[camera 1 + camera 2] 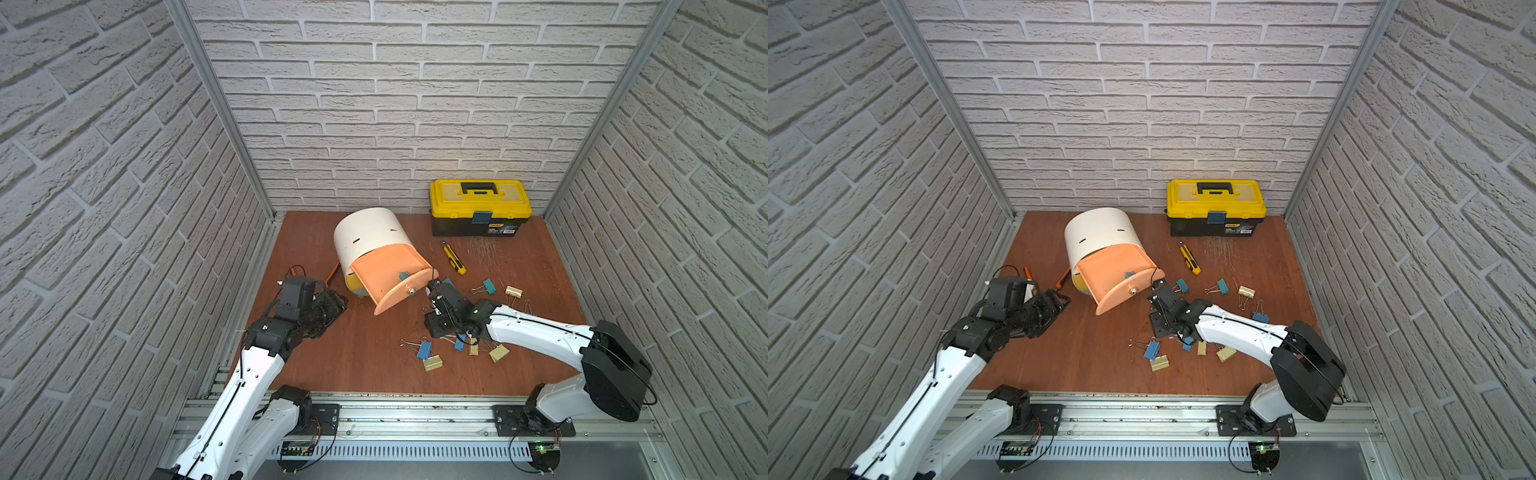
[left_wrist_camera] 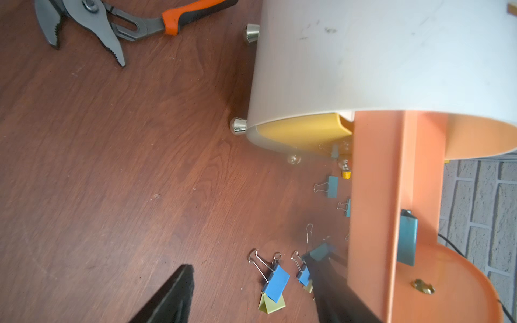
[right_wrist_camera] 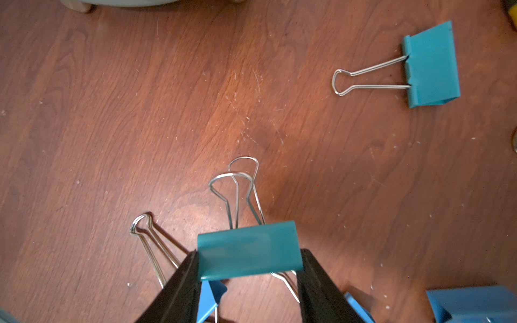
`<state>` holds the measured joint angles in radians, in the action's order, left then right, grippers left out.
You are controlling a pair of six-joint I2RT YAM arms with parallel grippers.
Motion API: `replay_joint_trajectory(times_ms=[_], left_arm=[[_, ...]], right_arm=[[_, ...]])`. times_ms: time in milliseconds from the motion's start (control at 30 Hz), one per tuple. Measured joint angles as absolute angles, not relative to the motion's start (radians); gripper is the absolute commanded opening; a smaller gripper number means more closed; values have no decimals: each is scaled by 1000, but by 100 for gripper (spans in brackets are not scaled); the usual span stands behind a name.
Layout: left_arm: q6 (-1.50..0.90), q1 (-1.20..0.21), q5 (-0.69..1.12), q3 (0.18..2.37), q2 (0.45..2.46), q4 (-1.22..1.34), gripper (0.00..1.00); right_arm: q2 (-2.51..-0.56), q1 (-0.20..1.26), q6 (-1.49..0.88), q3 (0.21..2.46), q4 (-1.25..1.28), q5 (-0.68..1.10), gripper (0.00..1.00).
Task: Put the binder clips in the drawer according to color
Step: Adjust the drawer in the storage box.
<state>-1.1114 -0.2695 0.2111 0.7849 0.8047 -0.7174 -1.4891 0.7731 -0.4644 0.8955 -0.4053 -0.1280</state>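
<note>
My right gripper (image 3: 249, 268) pinches a teal binder clip (image 3: 249, 253) at lower centre (handles pointing up-frame). My left gripper (image 2: 251, 293) gapes empty, lower centre. The peach drawer (image 1: 390, 272), mid-frame, stands pulled out with 1 teal clip (image 1: 404, 275) inside.

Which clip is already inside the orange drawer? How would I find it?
Find the white round-topped cabinet in the middle of the wooden floor; its peach top drawer is pulled out. One teal binder clip sits inside, just behind the drawer's front panel. It is the only clip in a drawer; the others lie on the floor, except the one in a pincer.
</note>
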Motion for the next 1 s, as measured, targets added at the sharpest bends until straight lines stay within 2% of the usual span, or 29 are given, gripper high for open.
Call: replay_joint_trajectory(times_ms=[433,733,1000], left_arm=[[-1137,-312,211,785,778,-703,71],[-1176,-417,207,785,877,-594,70],[-1187,-456,169,795,910,-582,66]], right_arm=[[-1550,773,-498,988,-377,-80,43],[-1570,774,-512,999,-380,-71,43],[-1570,774,-517,999,-382,-72,43]])
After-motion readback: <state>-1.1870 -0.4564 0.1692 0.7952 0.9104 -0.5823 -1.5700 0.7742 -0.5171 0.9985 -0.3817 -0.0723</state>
